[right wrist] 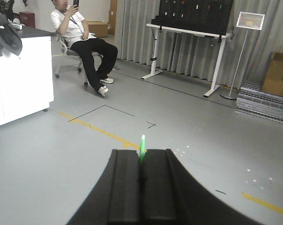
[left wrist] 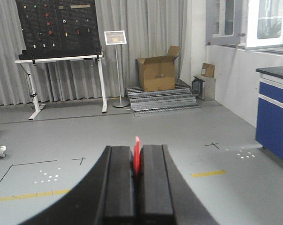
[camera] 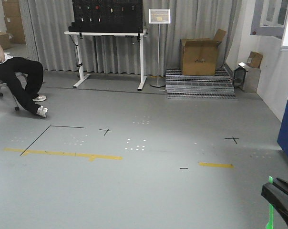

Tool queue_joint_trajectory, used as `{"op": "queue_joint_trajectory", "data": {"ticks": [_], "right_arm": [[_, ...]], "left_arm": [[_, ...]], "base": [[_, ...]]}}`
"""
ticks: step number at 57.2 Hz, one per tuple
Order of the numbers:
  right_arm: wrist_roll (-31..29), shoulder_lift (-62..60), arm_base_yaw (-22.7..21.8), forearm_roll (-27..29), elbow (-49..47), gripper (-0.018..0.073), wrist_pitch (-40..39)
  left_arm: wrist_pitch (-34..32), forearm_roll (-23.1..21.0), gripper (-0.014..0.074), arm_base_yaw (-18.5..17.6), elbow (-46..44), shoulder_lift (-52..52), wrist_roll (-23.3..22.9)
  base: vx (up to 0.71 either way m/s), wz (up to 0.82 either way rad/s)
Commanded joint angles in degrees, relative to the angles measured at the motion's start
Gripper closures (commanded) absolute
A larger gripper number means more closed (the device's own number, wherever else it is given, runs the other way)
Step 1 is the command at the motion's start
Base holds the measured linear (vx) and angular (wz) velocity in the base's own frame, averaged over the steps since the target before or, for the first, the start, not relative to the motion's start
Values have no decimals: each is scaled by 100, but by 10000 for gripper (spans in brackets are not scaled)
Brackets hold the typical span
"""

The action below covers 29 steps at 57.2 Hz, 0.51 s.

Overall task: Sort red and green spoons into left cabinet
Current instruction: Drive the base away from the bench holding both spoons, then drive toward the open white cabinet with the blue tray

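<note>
Between pads (left wrist: 120,187), slim red spoon (left wrist: 137,154), presumably

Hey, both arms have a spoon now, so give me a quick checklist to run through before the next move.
1. Grip on the red spoon: ok, the left gripper is shut on it, its end standing up between the fingers.
2. Grip on the green spoon: ok, the right gripper is shut on it.
3. The left cabinet in sight: ok, the right wrist view shows it.
4. Shelf room for both spoons: cannot tell.
5. The seated person apart from the arms: ok, sitting far off at the front view's left edge.
</note>
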Motion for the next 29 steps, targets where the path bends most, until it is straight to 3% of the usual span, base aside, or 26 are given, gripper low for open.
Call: {"op": "queue_joint_trajectory", "data": {"ticks": [1,29], "right_arm": [[-17,-28,-17,141,-176,565,-250],[-17,-28,-17,141,-176,565,-225]], "left_arm": [[-422,-61,603,-15,-152,-2,-29],[-428,-61,603,-15,-152,-2,-29]], "base": [[67,7],[69,2]]}}
